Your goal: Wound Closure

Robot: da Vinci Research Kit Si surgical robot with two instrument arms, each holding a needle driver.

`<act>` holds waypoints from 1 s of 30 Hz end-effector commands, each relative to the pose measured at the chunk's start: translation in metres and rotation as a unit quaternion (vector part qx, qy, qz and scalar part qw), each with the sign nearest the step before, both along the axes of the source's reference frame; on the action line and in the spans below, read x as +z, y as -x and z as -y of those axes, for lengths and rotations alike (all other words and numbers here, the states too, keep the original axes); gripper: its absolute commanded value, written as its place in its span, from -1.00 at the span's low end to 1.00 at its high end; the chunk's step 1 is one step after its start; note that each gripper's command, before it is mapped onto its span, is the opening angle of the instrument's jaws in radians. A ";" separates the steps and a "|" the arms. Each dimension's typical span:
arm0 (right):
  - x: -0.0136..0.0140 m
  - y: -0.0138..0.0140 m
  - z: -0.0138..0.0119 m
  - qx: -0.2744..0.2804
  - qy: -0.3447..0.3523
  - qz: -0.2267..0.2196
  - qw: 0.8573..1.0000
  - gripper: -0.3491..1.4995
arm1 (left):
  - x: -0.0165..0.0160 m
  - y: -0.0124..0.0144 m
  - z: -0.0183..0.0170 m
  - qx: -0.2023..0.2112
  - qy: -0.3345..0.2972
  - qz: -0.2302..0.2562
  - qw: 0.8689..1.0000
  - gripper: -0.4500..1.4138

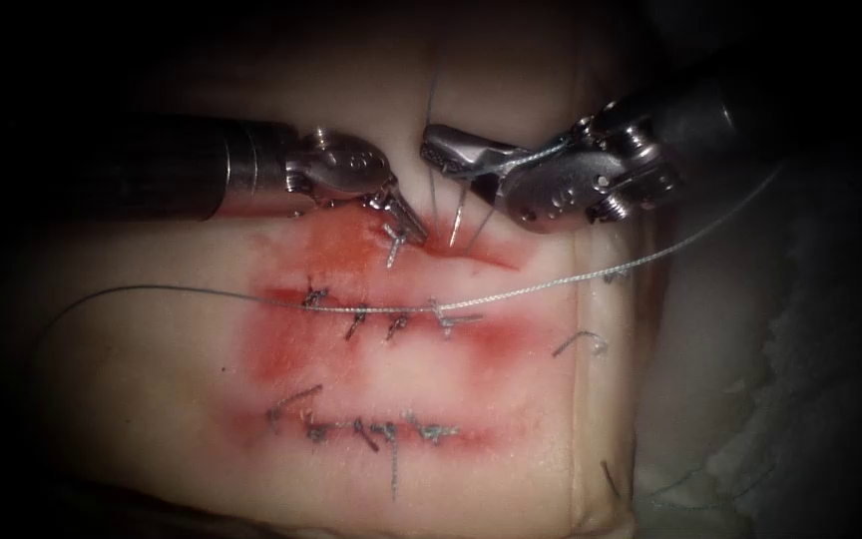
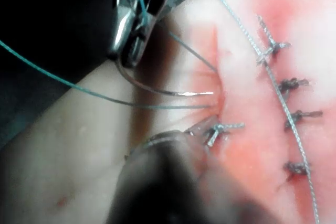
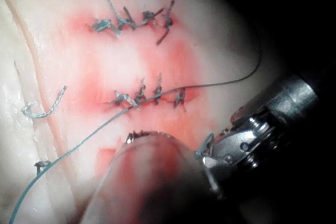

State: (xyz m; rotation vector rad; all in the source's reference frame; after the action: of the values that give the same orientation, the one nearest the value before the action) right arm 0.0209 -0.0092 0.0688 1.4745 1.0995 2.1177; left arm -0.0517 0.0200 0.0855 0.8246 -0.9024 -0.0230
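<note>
My right tool (image 1: 433, 150) comes in from the right, jaws shut on the back end of the curved needle (image 1: 461, 215). In the left wrist view the needle (image 2: 157, 90) arcs from those jaws (image 2: 128, 45) to the upper cut (image 1: 471, 252), its tip touching the tissue at the cut's edge. My left tool (image 1: 409, 228) has its jaws together, tips resting on the tissue beside the one stitch (image 1: 392, 243) at the left end of this cut. Thread (image 1: 433, 190) rises from the cut.
A long thread (image 1: 551, 284) runs across the tissue over the middle cut (image 1: 391, 319), which carries several stitches. A lower cut (image 1: 371, 431) is stitched too. Red fluid stains the tissue around all three. A cut end of thread (image 1: 581, 342) lies at the right.
</note>
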 end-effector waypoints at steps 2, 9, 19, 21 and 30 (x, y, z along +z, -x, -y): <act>0.0007 -0.0011 0.0006 -0.001 0.002 -0.001 1.000 -1.00 | 0.0004 0.0007 -0.0007 -0.004 0.003 0.001 1.000 -1.00; 0.0007 -0.0012 0.0009 -0.006 0.001 -0.005 1.000 -1.00 | 0.0005 0.0009 -0.0009 -0.008 0.003 0.003 1.000 -1.00; 0.0012 -0.0011 0.0010 -0.026 -0.006 0.000 1.000 -1.00 | 0.0004 0.0009 -0.0009 -0.008 0.003 0.003 1.000 -1.00; 0.0015 -0.0012 0.0014 -0.034 -0.005 0.002 0.999 -1.00 | 0.0004 0.0009 -0.0009 -0.008 0.003 0.003 1.000 -1.00; 0.0013 -0.0012 0.0014 -0.042 -0.020 0.000 0.999 -1.00 | 0.0005 0.0009 -0.0009 -0.007 0.004 0.003 1.000 -1.00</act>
State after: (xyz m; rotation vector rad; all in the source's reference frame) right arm 0.0212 -0.0108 0.0700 1.5080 0.9744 2.0903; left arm -0.0519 0.0202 0.0856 0.8154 -0.9115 -0.0318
